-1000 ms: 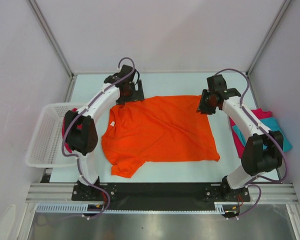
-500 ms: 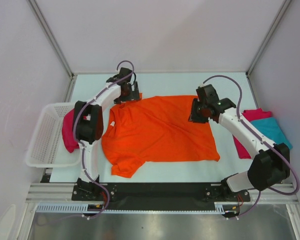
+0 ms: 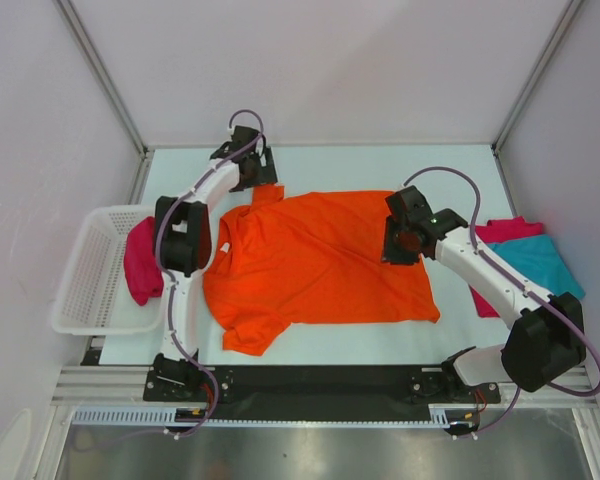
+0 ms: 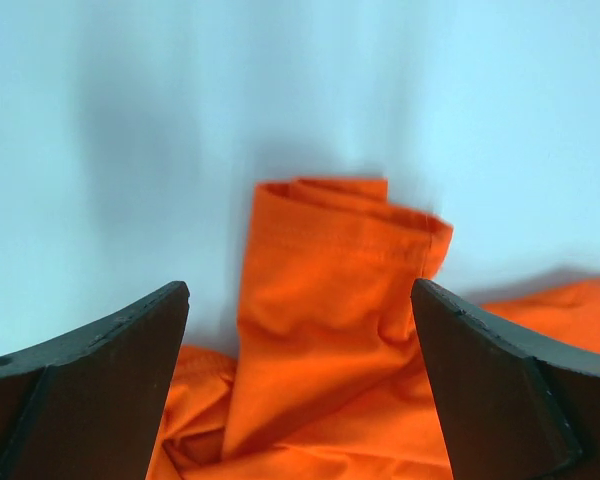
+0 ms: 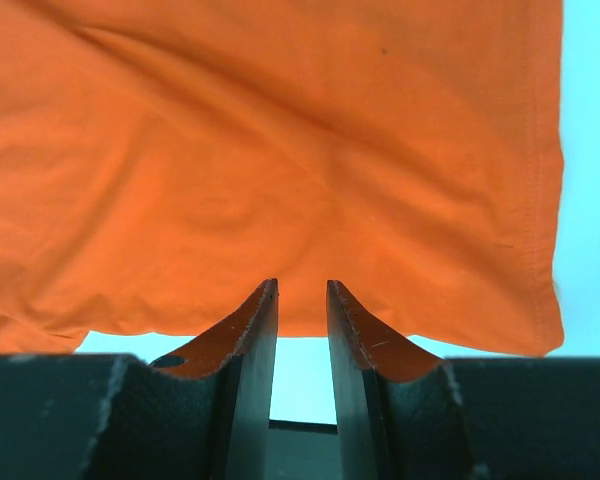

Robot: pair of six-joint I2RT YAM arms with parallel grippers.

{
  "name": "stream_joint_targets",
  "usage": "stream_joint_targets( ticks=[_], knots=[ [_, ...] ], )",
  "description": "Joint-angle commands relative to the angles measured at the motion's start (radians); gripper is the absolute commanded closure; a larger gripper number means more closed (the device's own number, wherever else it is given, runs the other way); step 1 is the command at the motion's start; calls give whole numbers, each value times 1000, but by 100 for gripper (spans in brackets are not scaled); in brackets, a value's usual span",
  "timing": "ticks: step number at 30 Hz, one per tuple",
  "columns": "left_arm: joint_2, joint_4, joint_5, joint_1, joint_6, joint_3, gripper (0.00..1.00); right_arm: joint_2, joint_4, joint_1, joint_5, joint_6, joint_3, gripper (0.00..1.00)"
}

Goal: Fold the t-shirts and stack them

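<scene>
The orange t-shirt (image 3: 320, 262) lies spread flat in the middle of the table. Its far left sleeve (image 4: 330, 280) is folded over on itself and sits between the wide-apart fingers (image 4: 100, 385) of my left gripper (image 3: 252, 170), which is open and holds nothing. My right gripper (image 3: 400, 240) hovers over the shirt's right part near the hem (image 5: 540, 200). Its jaws stand a narrow gap apart with nothing between them. A crimson t-shirt (image 3: 140, 262) lies in the basket. Another crimson t-shirt (image 3: 505, 232) and a teal t-shirt (image 3: 542, 258) lie at the right.
The white mesh basket (image 3: 85, 275) stands at the table's left edge. White walls and metal posts close in the back and sides. The arm bases sit along the near edge.
My left gripper has come down and slightly toward the far edge, bringing the folded sleeve between its open fingers. My right gripper has moved nearer and leftward over the shirt's right side.
</scene>
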Motion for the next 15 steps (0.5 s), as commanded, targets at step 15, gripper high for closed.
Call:
stream_joint_targets(
  ticks=[15],
  knots=[
    [89, 56, 110, 67, -36, 90, 7, -49, -80, 8, 62, 29, -26, 69]
  ],
)
